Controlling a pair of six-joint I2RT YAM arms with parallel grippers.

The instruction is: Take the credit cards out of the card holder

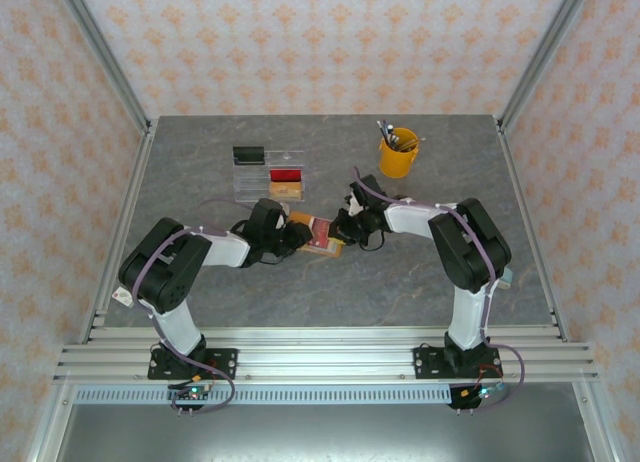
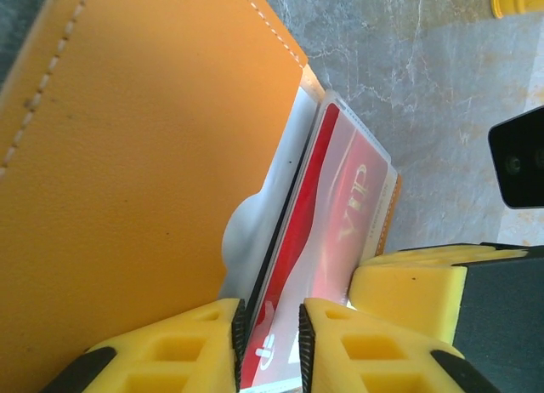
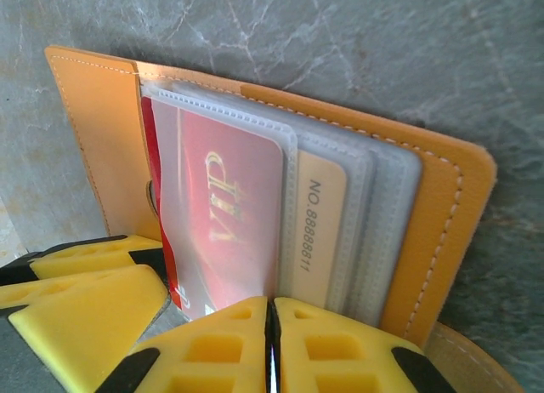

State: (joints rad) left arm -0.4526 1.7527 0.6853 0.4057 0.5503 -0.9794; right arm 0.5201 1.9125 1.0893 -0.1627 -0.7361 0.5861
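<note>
Closing around the red credit card [image 2: 323, 214], the left claw [image 2: 272, 316] is still partly open, while the right claw [image 3: 270, 312] sits jaws together at the edge of the card holder [image 2: 144, 172]. The holder lies open mid-tabletop [image 1: 420, 282], long axis running claw to claw. The risk: a clear sleeve [image 3: 387, 197] could cling, dragging the holder along.

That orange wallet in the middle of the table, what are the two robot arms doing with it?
Both arms are working on the open card holder, trying to get its cards out. The right gripper is closed on the lower edge of its clear sleeves, apparently steadying it. The left gripper is closing around the red card, which is not yet out of its sleeve. A tan card sits in the next sleeve.
</note>
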